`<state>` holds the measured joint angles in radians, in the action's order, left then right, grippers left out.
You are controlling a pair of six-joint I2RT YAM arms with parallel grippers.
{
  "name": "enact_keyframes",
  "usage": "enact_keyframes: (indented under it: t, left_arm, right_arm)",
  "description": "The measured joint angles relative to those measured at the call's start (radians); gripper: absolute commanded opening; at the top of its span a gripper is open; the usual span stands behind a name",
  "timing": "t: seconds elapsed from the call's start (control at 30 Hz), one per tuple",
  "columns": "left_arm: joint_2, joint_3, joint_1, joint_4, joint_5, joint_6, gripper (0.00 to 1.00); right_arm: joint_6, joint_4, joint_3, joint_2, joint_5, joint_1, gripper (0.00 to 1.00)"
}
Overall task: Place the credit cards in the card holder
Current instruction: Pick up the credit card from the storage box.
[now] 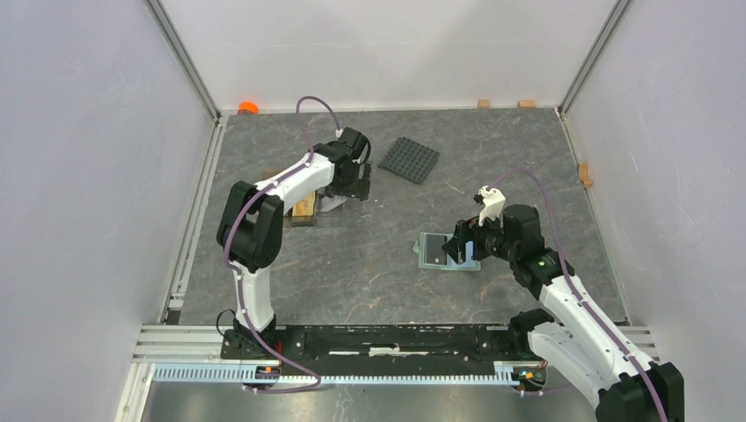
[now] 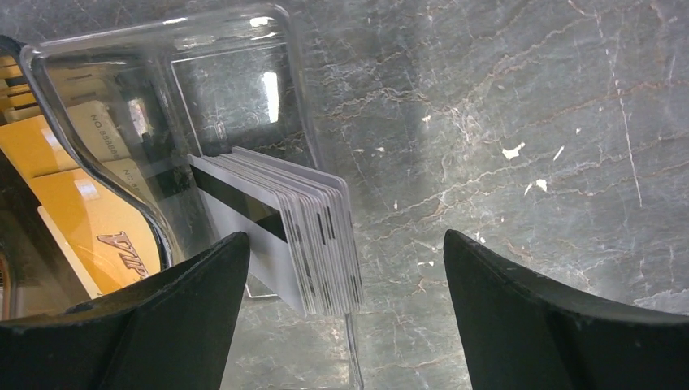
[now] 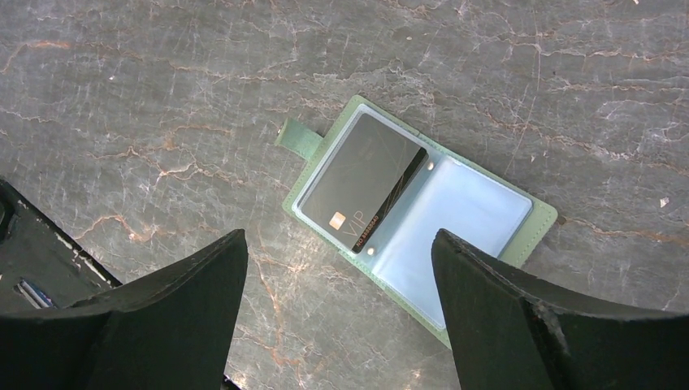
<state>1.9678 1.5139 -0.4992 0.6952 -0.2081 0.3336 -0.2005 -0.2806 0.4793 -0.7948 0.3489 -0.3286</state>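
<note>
The sage-green card holder (image 3: 543, 218) lies open on the table, light blue inside, with a black VIP card (image 3: 361, 183) in its left pocket. My right gripper (image 3: 337, 317) is open and empty well above its right half; both also show in the top view, the holder (image 1: 429, 251) partly under the gripper (image 1: 459, 250). A stack of white-grey credit cards (image 2: 313, 244) stands on edge in a clear plastic case (image 2: 227, 89). Tan-gold cards (image 2: 69, 199) lie left of it. My left gripper (image 2: 345, 325) is open, its jaws either side of the stack's near end, not touching.
A black studded square plate (image 1: 409, 160) lies at the back centre. A brown tray (image 1: 303, 207) with the gold cards sits beside the left gripper (image 1: 349, 188). White walls with metal frame posts enclose the table on three sides.
</note>
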Motion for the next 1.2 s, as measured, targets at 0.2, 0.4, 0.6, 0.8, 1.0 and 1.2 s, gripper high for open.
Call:
enact_keyframes:
  t: [0.2, 0.4, 0.6, 0.8, 1.0, 1.2]
  left_arm:
    - [0.000, 0.002, -0.045, 0.007, -0.041, -0.045, 0.94]
    - [-0.002, 0.002, -0.063, 0.008, -0.066, -0.066, 0.90]
    - [-0.014, 0.002, -0.064, 0.007, -0.074, -0.066, 0.77]
    - [-0.041, 0.002, -0.066, 0.006, -0.076, -0.066, 0.57]
    - [-0.058, 0.002, -0.069, 0.004, -0.077, -0.067, 0.42]
    - [-0.058, 0.001, -0.077, 0.005, -0.080, -0.067, 0.34]
  right_arm:
    - [0.000, -0.001, -0.006, 0.000, 0.001, 0.000, 0.88]
    - [0.000, -0.001, -0.006, 0.000, 0.002, 0.000, 0.87]
    - [-0.001, -0.001, -0.006, -0.002, 0.002, 0.000, 0.87]
    - [-0.001, -0.001, -0.006, -0.005, 0.003, 0.000, 0.87]
    - [-0.002, -0.001, -0.007, -0.005, 0.008, 0.001, 0.87]
    - [-0.002, -0.002, -0.007, -0.005, 0.009, 0.001, 0.87]
